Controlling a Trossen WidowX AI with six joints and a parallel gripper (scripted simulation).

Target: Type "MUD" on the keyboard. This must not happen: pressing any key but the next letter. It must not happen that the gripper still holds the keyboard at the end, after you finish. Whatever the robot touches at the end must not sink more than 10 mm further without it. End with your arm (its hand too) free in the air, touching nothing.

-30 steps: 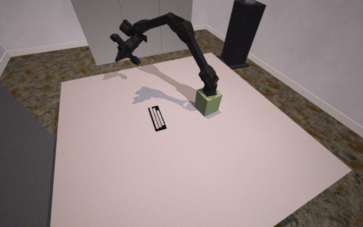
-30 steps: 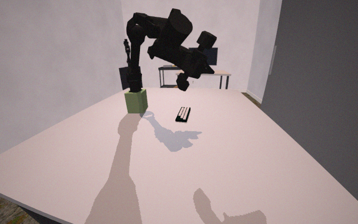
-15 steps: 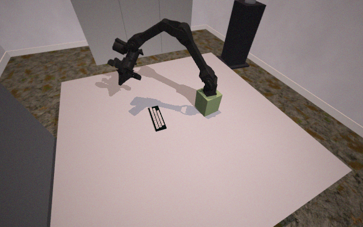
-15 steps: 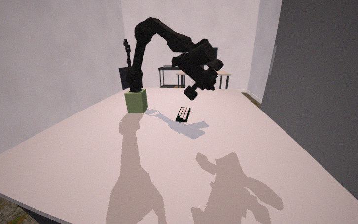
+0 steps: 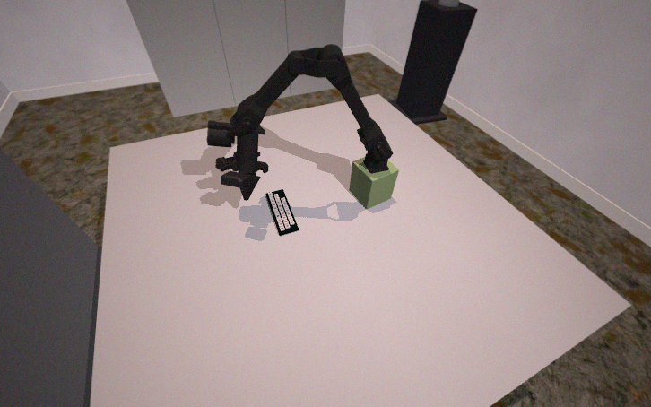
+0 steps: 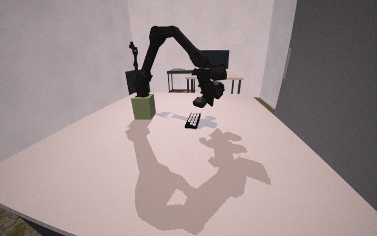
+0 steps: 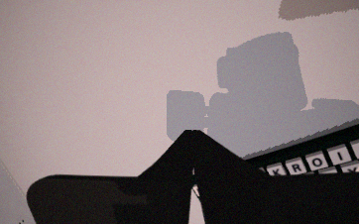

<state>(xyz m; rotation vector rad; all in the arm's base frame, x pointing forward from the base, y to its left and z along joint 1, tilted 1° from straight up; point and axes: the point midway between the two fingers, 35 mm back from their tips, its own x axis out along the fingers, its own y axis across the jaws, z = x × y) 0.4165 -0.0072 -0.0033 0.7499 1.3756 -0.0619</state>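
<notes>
Wrist view, tool [image 7: 194, 144] (closed) beside keyboard [image 7: 323, 154]

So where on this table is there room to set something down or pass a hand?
Bare room: the wide pale table top on the near side of the small black keyboard, out to its edges. Crowded: the strip beside the keyboard, on the side away from the green base block, where the shut gripper hangs close above.
</notes>
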